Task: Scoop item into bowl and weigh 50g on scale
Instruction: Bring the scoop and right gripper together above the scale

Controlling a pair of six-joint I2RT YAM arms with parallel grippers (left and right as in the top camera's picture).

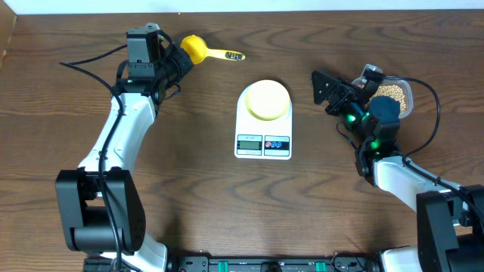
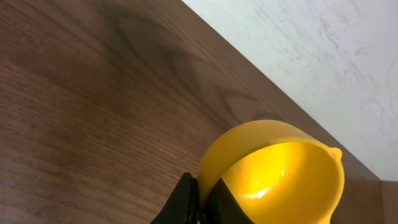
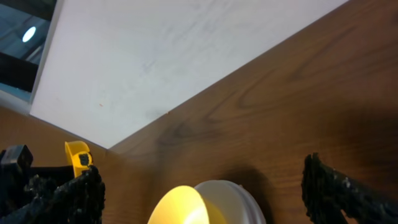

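left gripper (image 2: 200, 202) closed on scoop (image 2: 273, 171) wall; right gripper (image 1: 327, 92) wide open (holding nothing). recommend carrying scoop level to beans (image 1: 392, 91).

The desk (image 1: 227, 211) is dark brown wood with a wavy, streaked grain. At mid-desk the scale (image 1: 243, 125) is white (its display grey) and the bowl (image 1: 267, 100) is pale yellow. Near the far edge the scoop (image 1: 195, 48) is bright yellow with dark marks on its handle end, the beans (image 1: 393, 92) by the right edge are beige-tan, and the arms (image 1: 125, 132) are white and black, the right one lit green.
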